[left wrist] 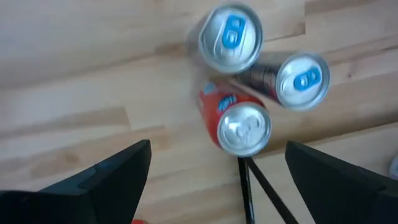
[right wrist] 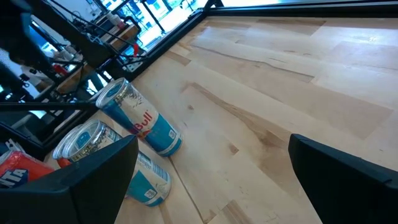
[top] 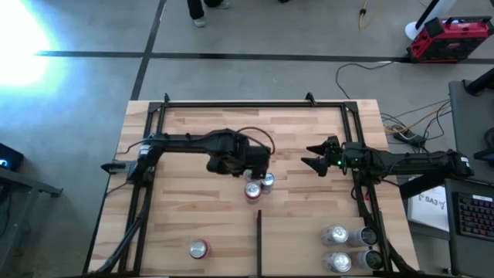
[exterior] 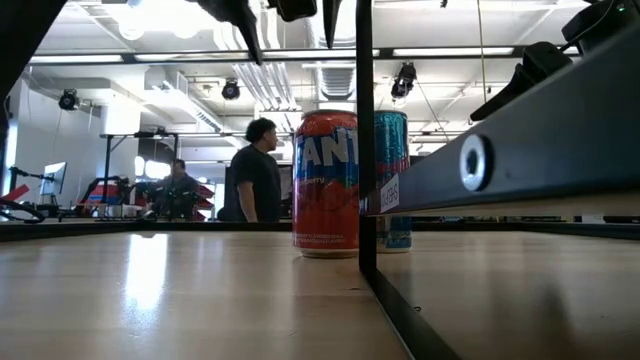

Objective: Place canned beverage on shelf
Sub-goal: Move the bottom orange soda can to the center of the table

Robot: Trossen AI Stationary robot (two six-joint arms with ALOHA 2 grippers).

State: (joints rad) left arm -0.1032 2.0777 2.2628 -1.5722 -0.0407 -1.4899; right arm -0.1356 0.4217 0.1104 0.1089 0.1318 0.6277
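Note:
Three canned beverages stand upright on their bases on the wooden table top, close together at the far end of the dark divider strip (top: 259,239): a red can (left wrist: 244,127), a dark can with a blue tab (left wrist: 303,79) and a silver-topped can (left wrist: 230,37). In the low view the red can (exterior: 326,185) stands in front of a teal one (exterior: 392,180). My left gripper (left wrist: 217,146) hangs open above them, pointing down, its fingertips (exterior: 252,35) clear of the can tops. My right gripper (top: 307,156) waits open to the cans' right, above the board.
A red can (top: 199,249) sits near the front left of the board. Several more cans (top: 336,235) stand at the front right, among them two blue and silver ones. The black tube frame (top: 231,103) runs along the board's edges. People stand in the room behind.

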